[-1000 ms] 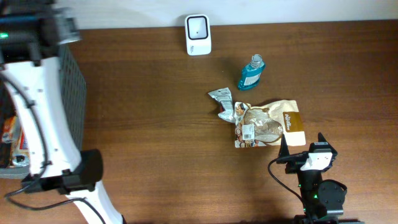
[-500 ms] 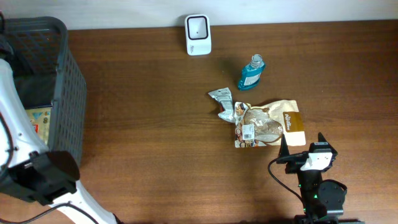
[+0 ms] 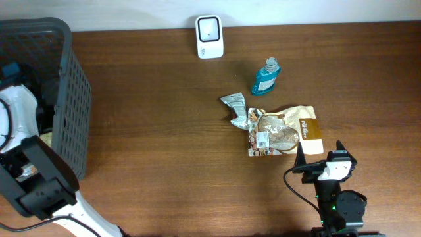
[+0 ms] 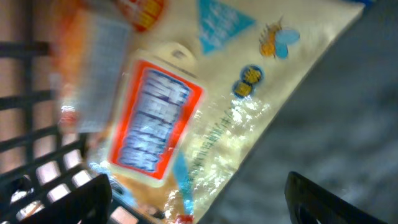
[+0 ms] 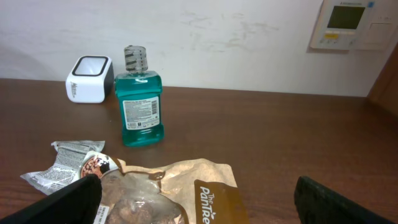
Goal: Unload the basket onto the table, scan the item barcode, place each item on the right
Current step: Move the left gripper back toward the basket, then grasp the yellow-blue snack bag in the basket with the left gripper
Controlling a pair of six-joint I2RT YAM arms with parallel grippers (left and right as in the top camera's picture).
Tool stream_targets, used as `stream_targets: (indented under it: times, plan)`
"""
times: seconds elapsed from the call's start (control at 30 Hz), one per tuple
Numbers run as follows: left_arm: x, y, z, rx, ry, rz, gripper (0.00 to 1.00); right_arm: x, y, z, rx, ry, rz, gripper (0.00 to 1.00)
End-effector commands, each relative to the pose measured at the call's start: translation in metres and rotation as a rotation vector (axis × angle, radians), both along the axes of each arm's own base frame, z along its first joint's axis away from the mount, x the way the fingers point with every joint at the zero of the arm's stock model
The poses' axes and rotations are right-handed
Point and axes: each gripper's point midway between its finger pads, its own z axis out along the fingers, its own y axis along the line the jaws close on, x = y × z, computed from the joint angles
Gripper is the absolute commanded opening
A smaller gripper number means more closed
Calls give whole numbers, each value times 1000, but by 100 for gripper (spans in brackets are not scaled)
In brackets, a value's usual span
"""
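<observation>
A: Where is the item?
B: The pale yellow plastic packet [image 4: 205, 118] with a red-framed label lies in the dark grey mesh basket [image 3: 72, 99] at the counter's [image 3: 158, 131] 9 o'clock edge; the left end effector [image 4: 199, 199] hangs over it, fingers wide, gripping nothing.
A: And the scanner?
B: The white box scanner [image 3: 209, 37] stands at 12 o'clock; a teal mouthwash bottle [image 3: 266, 77], crumpled silver wrapper [image 3: 237, 108] and brown paper snack bag [image 3: 289, 131] lie toward 3 o'clock; the right end effector [image 5: 205, 202], at 5 o'clock, gapes wide, empty.

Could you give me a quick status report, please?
Left pincer open, above yellow pack in basket, not gripping. Right pincer open, beside brown bag. Scanner unobstructed.
</observation>
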Motion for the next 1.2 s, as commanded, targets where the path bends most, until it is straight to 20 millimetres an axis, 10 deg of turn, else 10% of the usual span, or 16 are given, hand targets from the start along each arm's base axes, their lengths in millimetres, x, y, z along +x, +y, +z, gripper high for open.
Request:
stream_targets:
  times: [0.0, 0.67, 1.17]
  plan:
    - [-7, -7, -22, -31, 29, -43, 90, 0, 0, -3, 1, 5, -2, 98]
    - [-3, 24, -36, 53, -13, -77, 92, 0, 0, -3, 1, 5, -2, 98]
    - [-29, 6, -88, -161, -65, -85, 85, 0, 0, -3, 1, 5, -2, 98]
